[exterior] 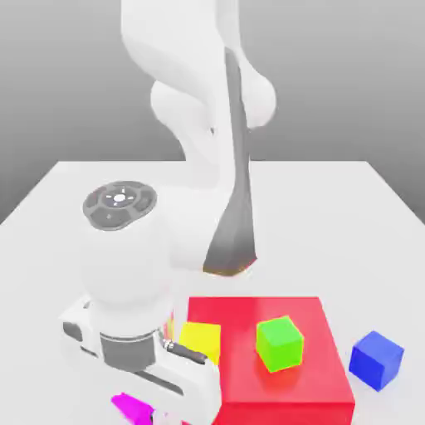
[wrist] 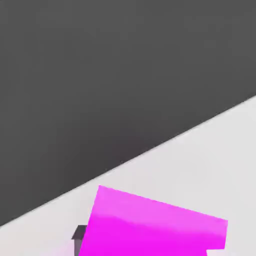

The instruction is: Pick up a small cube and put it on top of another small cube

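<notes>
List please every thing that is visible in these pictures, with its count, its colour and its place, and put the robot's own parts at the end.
glossy magenta-pink small cube: one, magenta, held in the robot's gripper, at the lower edge of the exterior view; also close up in the hand view.
glossy deep-blue cube: one, blue, on the table, at the exterior view's right of the red block.
big flat red block: one, red, on the table.
glossy green cube: one, green, on top of the red block.
glossy yellow cube: one, yellow, at the red block's left edge, partly hidden by the arm.
white table: one, white, under everything.
white robot arm: one, white with grey parts, reaching down at the exterior view's lower left.
</notes>
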Controlling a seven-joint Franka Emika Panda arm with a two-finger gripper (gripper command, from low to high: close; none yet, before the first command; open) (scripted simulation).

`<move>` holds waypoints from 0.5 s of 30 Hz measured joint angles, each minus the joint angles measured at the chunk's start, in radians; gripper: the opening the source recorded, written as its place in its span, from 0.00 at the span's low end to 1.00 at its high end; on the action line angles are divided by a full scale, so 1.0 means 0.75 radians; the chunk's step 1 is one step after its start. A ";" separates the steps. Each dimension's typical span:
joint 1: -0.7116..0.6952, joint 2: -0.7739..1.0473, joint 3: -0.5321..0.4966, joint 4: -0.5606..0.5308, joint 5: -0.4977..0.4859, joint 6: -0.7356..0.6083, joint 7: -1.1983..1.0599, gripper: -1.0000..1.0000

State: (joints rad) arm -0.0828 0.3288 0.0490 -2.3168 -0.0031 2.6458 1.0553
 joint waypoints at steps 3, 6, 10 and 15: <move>0.092 -0.083 0.102 -0.070 -0.027 -0.014 -0.052 0.00; 0.190 -0.171 0.217 -0.149 -0.055 -0.026 -0.111 0.00; 0.355 -0.171 0.348 -0.212 -0.164 0.025 -0.137 0.00; 0.431 -0.058 0.317 -0.210 -0.271 0.128 -0.080 1.00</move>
State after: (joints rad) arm 0.2407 0.2853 0.2871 -2.4744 -0.2064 2.7417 0.9956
